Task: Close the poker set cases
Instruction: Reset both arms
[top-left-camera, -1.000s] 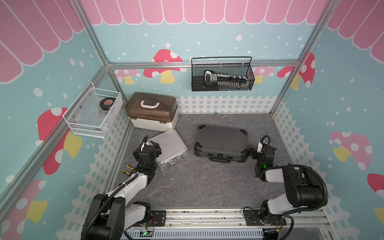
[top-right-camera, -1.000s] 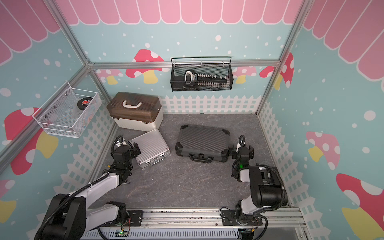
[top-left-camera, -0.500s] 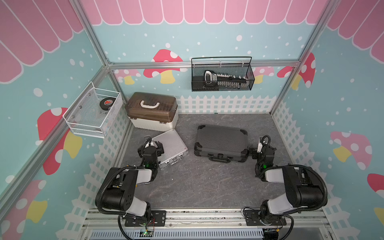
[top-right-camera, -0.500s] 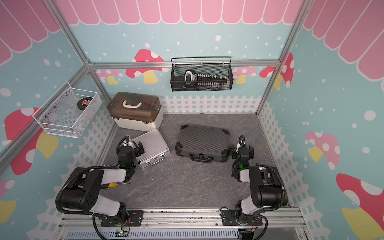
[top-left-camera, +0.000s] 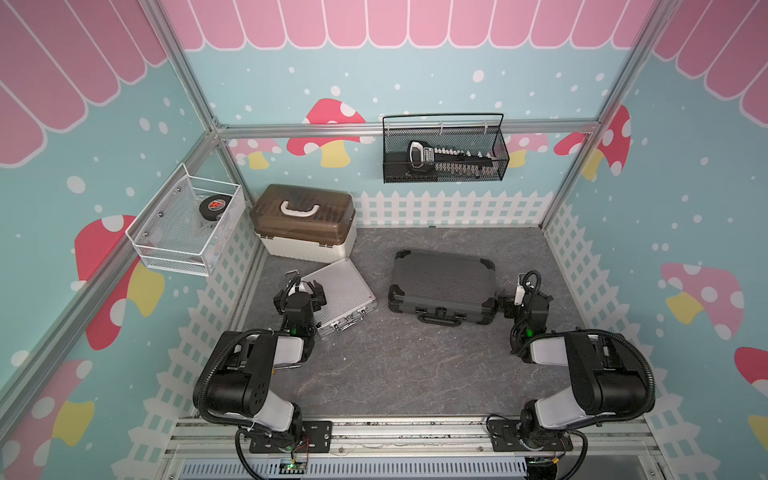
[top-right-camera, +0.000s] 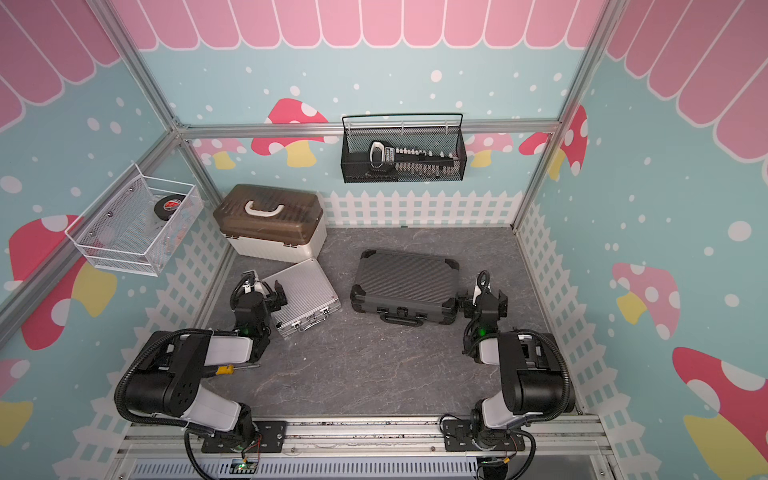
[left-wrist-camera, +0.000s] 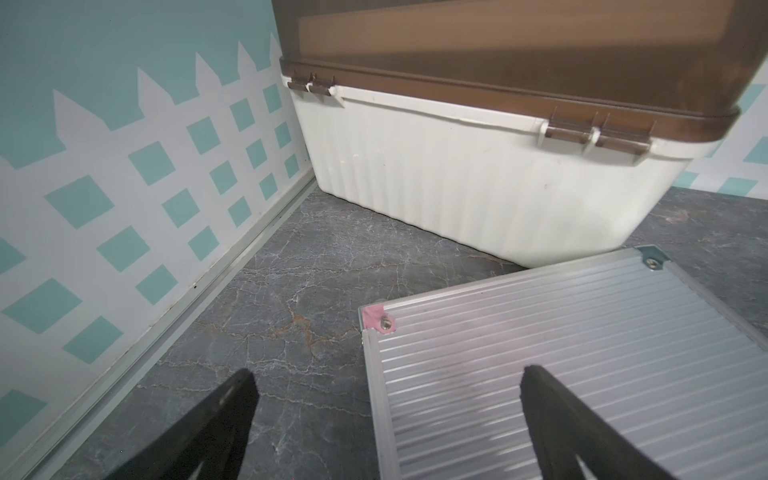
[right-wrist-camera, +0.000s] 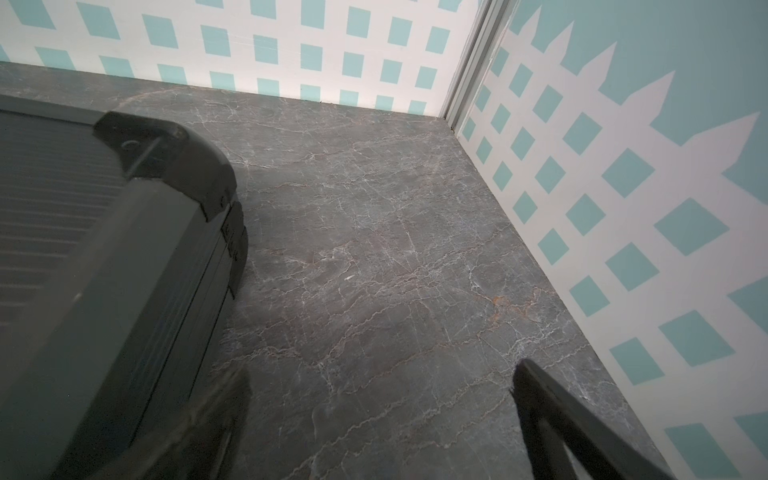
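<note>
My left elbow has come down over the last second, while my left gripper (top-left-camera: 300, 291) sits almost where it was. My right arm has not shifted.

Both of my grippers are spread wide and hold nothing. In the left wrist view, 1 finger hangs over the ribbed lid of the small silver case (left-wrist-camera: 582, 374) and the other over bare floor. My right gripper (right-wrist-camera: 382, 372) hovers just beside the right end of the larger dark-grey case (right-wrist-camera: 62, 249).

The 2 cases lie flat on the grey floor (top-left-camera: 395, 365), handles toward my base. The silver one is angled, its far corner close against the white box (top-left-camera: 305, 226). Both lids look down; I cannot tell whether the latches are snapped.

I judge both shells stiff and heavy with chips, the aluminium smooth enough to slip from a pinch and to slide if shoved sideways. I would press straight down on each lid near its front edge, beside the latches (top-left-camera: 348, 318).
</note>
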